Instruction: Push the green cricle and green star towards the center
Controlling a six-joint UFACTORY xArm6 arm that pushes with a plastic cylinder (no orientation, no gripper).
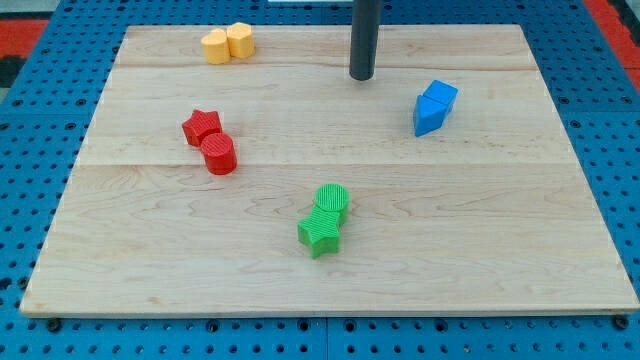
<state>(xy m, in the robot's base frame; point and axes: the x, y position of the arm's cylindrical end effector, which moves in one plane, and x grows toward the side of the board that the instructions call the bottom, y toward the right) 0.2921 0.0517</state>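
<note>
The green circle and the green star touch each other on the wooden board, a little below its middle; the star is just below and left of the circle. My tip is near the view's top, well above the green blocks and slightly to their right, touching no block.
A red star and a red cylinder sit together at the left. Two yellow blocks sit at the top left edge. Two blue blocks sit at the right. A blue pegboard surrounds the board.
</note>
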